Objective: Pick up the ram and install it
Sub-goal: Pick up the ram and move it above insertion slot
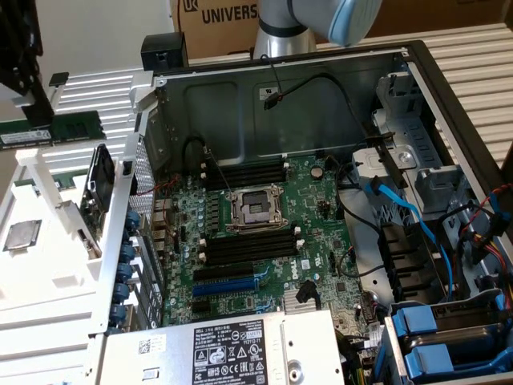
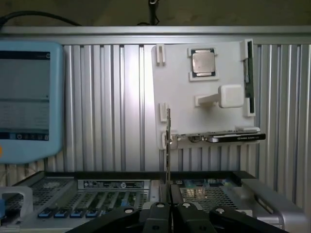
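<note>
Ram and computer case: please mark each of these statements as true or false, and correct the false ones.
1. The gripper is shut on the ram. True.
2. The ram sits in a slot on the motherboard. False: it is held outside the case, at the exterior view's left, and the long black slots are empty.
3. A silver chip lies on the white tray. True.
4. The case is closed. False: it is open, and the motherboard shows inside.
</note>
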### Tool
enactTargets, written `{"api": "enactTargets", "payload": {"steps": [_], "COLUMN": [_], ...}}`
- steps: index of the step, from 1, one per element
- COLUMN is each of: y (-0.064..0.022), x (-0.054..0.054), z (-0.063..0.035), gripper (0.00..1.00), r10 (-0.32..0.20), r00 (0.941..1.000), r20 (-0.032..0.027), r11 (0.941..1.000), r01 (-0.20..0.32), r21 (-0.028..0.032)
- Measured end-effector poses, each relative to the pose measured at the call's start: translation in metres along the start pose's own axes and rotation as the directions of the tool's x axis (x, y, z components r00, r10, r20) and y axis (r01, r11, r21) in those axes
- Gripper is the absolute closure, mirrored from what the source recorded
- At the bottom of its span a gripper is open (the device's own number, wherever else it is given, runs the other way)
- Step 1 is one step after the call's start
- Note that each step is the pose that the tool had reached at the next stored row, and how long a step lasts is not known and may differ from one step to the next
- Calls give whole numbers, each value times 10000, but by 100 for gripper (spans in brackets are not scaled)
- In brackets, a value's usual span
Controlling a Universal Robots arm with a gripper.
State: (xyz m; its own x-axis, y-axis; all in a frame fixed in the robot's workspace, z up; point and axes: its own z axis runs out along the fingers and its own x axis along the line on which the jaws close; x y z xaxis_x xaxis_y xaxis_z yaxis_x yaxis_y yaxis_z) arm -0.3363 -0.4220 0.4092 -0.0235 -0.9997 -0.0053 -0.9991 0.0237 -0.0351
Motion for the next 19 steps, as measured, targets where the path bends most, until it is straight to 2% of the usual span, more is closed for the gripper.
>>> {"api": "enactTargets", "payload": {"steps": [19], "y": [-865], "x": [-21], "z": [-1], "gripper": [88], "r10": [1], "r00": [10000], "r20": [15], "r11": [10000], "r01": [-1], "r21": [1]}}
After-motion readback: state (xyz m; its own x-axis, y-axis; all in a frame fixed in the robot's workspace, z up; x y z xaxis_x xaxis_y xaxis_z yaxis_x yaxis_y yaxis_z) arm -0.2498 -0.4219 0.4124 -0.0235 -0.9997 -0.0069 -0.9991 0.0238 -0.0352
